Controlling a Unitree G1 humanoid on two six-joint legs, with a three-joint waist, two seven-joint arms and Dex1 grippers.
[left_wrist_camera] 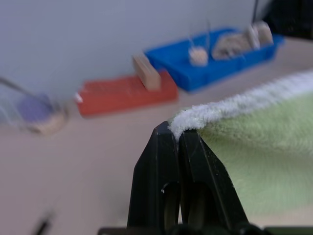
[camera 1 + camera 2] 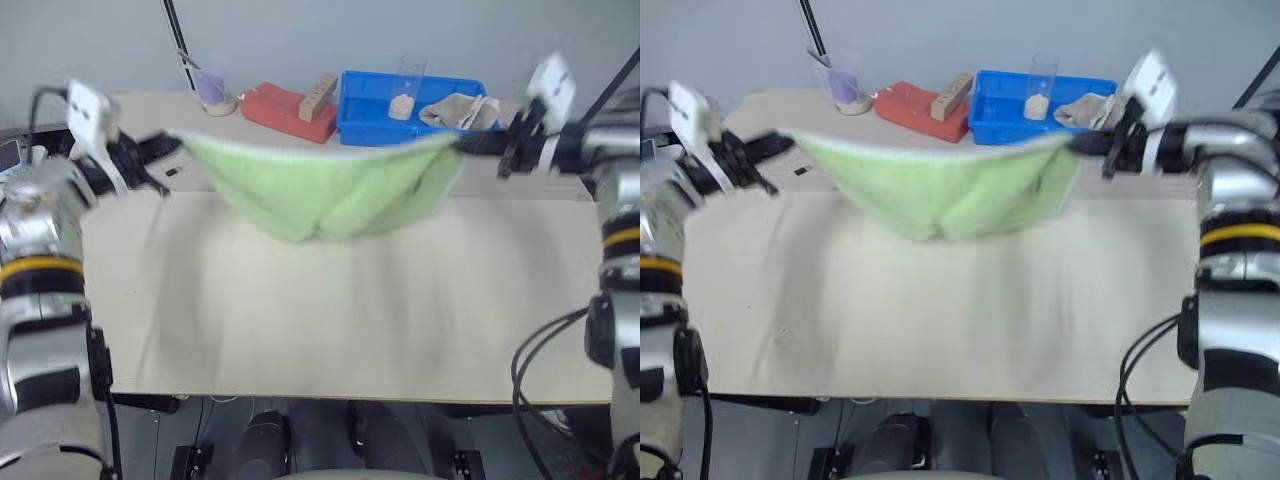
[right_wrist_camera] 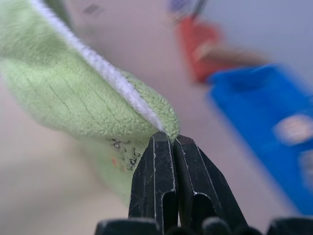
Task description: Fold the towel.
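Note:
The light green towel (image 2: pixel 320 190) with white edging hangs in the air above the table, stretched between both grippers and sagging in the middle. My left gripper (image 2: pixel 170 142) is shut on its left corner; in the left wrist view the black fingertips (image 1: pixel 188 142) pinch the white edge of the towel (image 1: pixel 254 142). My right gripper (image 2: pixel 462 143) is shut on the right corner. A dark embroidered mark (image 3: pixel 124 154) shows on the towel (image 3: pixel 63 93) just beside the right gripper (image 3: pixel 173 139).
The wooden table (image 2: pixel 340 320) lies under the towel. Along its far edge stand a blue bin (image 2: pixel 370 115) holding a clear cup and a beige cloth (image 2: pixel 455 110), a red tray (image 2: pixel 290 108) with a wooden block, and a glass with purple contents (image 2: pixel 213 90).

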